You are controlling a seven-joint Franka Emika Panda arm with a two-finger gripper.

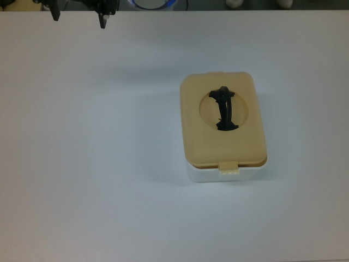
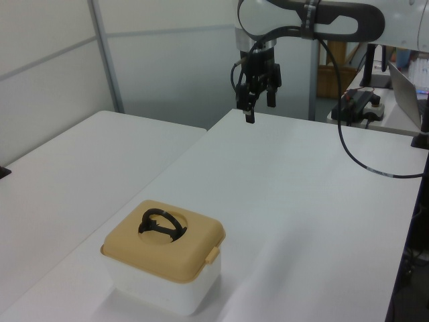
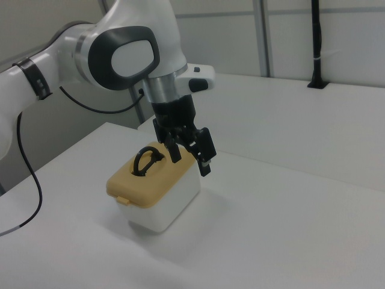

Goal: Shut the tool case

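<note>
The tool case (image 1: 223, 173) is a white box standing on the white table, right of centre in the top view. Its tan lid (image 1: 207, 142) lies flat on the box, with a black handle (image 1: 224, 109) in the round recess and a tan latch tab (image 1: 229, 168) at the near end. The case (image 2: 161, 282) shows low in the left view and the lid (image 3: 157, 180) in the right view. My gripper (image 1: 78, 15) hangs open and empty at the top view's far top-left, high above the table and well away from the case; it appears also as the gripper (image 2: 259, 107) and the gripper (image 3: 191, 159).
A second white table (image 2: 74, 174) adjoins on the left view's left, with a seam between. A power strip (image 2: 358, 100) and a black cable (image 2: 362, 164) lie at the left view's back right. A black post (image 3: 317, 42) stands at the right view's back.
</note>
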